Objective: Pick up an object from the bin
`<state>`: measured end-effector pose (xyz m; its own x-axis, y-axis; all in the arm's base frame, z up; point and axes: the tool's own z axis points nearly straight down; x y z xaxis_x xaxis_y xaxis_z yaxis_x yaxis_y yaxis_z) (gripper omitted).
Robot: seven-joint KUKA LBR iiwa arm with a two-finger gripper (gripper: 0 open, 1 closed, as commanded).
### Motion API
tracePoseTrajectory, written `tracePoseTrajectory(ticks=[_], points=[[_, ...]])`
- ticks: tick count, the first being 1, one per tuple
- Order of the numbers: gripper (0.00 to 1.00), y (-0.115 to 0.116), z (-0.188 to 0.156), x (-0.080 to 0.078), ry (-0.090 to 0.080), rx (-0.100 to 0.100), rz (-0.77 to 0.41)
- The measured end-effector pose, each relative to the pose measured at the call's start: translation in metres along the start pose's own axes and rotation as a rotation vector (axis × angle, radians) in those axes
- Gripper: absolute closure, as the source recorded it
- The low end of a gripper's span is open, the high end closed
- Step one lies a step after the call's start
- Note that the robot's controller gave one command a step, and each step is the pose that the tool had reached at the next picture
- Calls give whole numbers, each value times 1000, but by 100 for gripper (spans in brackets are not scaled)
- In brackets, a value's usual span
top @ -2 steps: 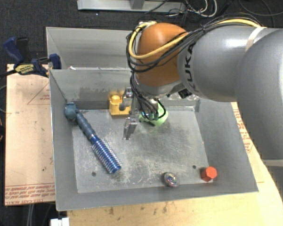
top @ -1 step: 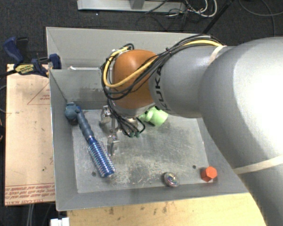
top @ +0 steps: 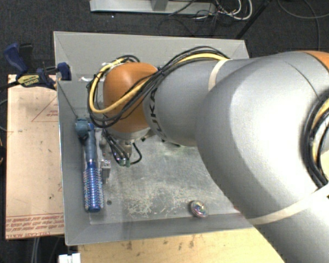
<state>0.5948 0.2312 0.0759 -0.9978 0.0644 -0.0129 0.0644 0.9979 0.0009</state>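
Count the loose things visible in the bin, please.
2: a blue brush along the left wall, a small shiny round thing near the front edge. The arm may hide more.

Bulky silver-grey arm point(top: 252, 130) with an orange domed wrist cover point(top: 126, 86), looped by black and yellow cables point(top: 92, 96)

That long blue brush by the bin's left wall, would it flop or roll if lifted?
The blue brush looks like rigid plastic, so probably stiff and light. Its bristled head should resist rolling. Lying close along the bin wall, it may be awkward to grasp.
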Motion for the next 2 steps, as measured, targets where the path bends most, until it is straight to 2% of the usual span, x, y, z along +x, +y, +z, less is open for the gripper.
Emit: tracePoseTrajectory(ticks=[1, 2], points=[[0, 9, -41, 74, 11, -1, -216], [0, -1, -1, 102, -4, 2, -231]])
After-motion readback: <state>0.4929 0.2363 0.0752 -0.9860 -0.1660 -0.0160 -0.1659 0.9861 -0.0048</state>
